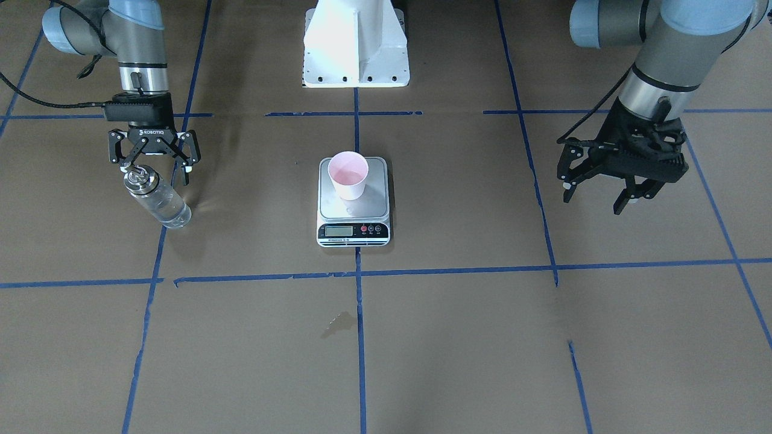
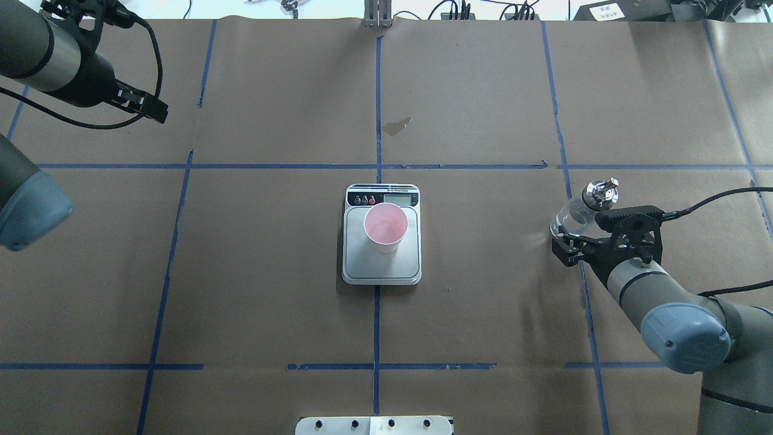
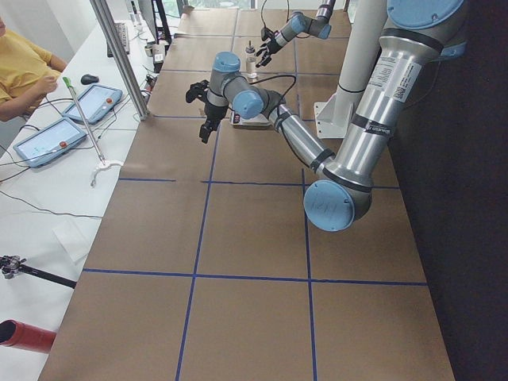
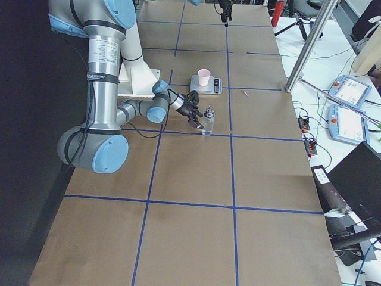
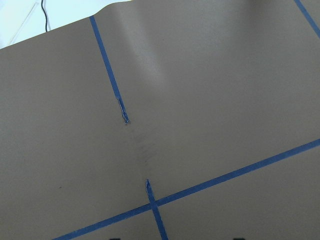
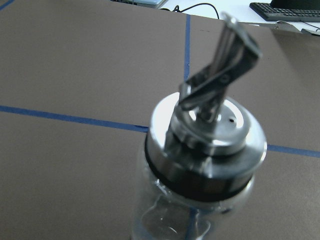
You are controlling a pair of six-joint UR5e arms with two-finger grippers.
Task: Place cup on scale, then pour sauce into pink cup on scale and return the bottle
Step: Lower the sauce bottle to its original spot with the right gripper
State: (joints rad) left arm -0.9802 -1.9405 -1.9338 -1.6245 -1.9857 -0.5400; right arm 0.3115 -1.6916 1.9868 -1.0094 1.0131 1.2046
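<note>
The pale pink cup (image 1: 348, 175) stands upright on the steel platform of the scale (image 1: 338, 208), seen from overhead as cup (image 2: 385, 226) on scale (image 2: 381, 269). The clear glass bottle (image 1: 158, 202) with its silver collar and spout stands on the table at my right side. It fills the right wrist view (image 6: 200, 165). My right gripper (image 1: 155, 170) is open, just behind the bottle, fingers spread wide and not touching it. My left gripper (image 1: 597, 198) is open and empty, raised over the table far to my left.
The white robot base (image 1: 356, 42) stands behind the scale. A dark stain (image 1: 339, 322) marks the brown paper in front of the scale. Blue tape lines cross the table. The left wrist view shows mostly paper and tape (image 5: 112, 85).
</note>
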